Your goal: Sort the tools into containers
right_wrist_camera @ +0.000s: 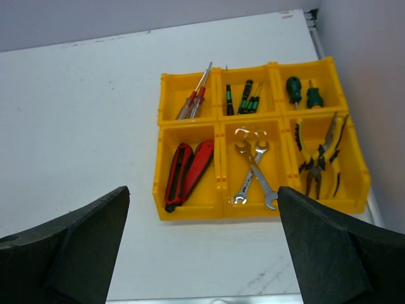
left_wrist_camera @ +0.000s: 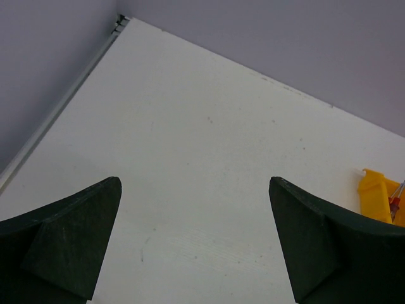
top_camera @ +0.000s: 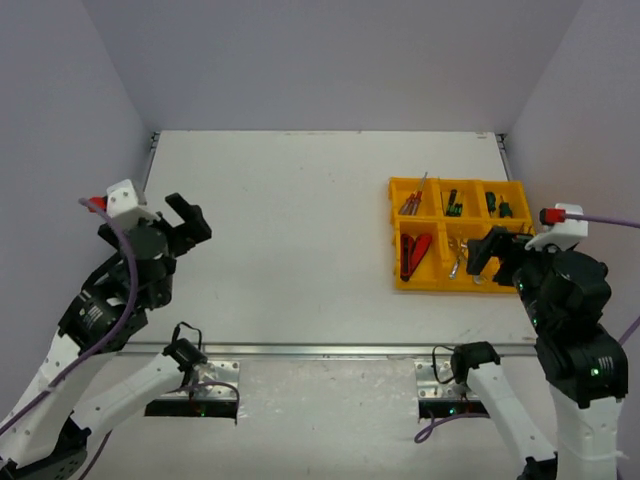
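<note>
The yellow tray [right_wrist_camera: 190,212] sits on the right side of the white table [top_camera: 280,230], close to the right wall. It has six boxes, three in the far row and three in the near row.

In the right wrist view, the far row goes like this:
- **Left box:** the red screwdrivers [right_wrist_camera: 193,101].
- **Middle box:** the thin green and black screwdrivers [right_wrist_camera: 243,98]. There may be three or four, but they lie too close together to count.
- **Right box:** two short green screwdrivers [right_wrist_camera: 302,94].

The near row goes like this:
- **Left box:** two red and black knives [right_wrist_camera: 188,168], side by side.
- **Middle box:** the silver wrenches [right_wrist_camera: 253,171], crossed over each other.
- **Right box:** the yellow and black pliers [right_wrist_camera: 319,155].

The right tool [right_wrist_camera: 204,190] hangs above the near right part of the tray. Its jaws are spread wide and hold nothing.

The left tool [top_camera: 190,222] is far off on the left side of the table, well apart from the tray. It is wide open too, with only bare table under it.
</note>
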